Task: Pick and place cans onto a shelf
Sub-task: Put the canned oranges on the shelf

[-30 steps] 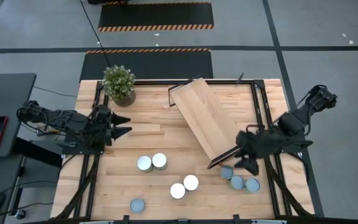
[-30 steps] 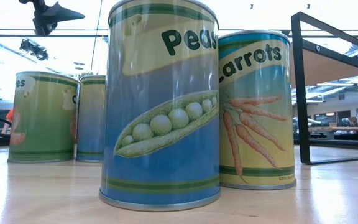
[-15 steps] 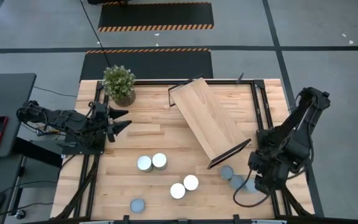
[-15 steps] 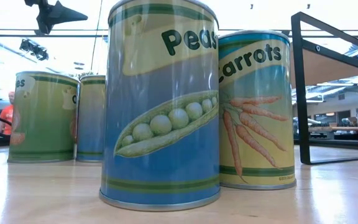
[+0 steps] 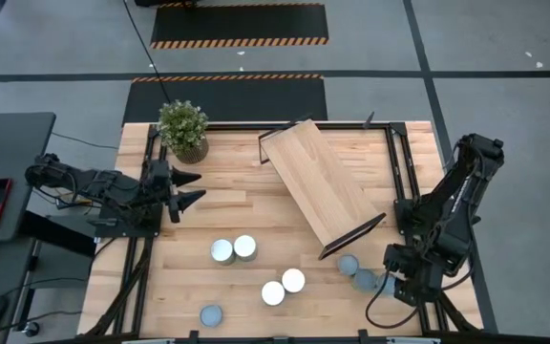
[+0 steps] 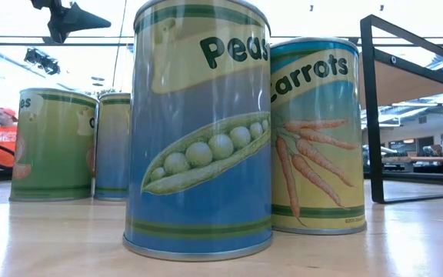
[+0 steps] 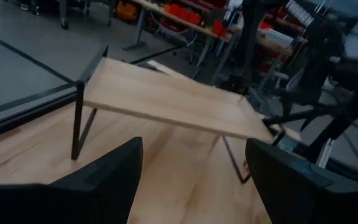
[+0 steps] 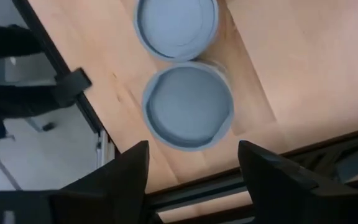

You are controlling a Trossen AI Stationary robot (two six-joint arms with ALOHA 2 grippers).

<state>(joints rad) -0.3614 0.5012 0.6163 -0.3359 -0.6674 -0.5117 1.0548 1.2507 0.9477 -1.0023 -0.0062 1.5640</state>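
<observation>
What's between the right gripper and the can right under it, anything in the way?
Nothing visible. The right gripper hangs above the can near the table's right front corner, fingers open to either side of it, with only air between. A second can touches it on its far side, outside the fingers' path.

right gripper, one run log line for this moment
right gripper: open, above blue-grey can | left gripper: open, waiting near plant | shelf: no cans on it
</observation>
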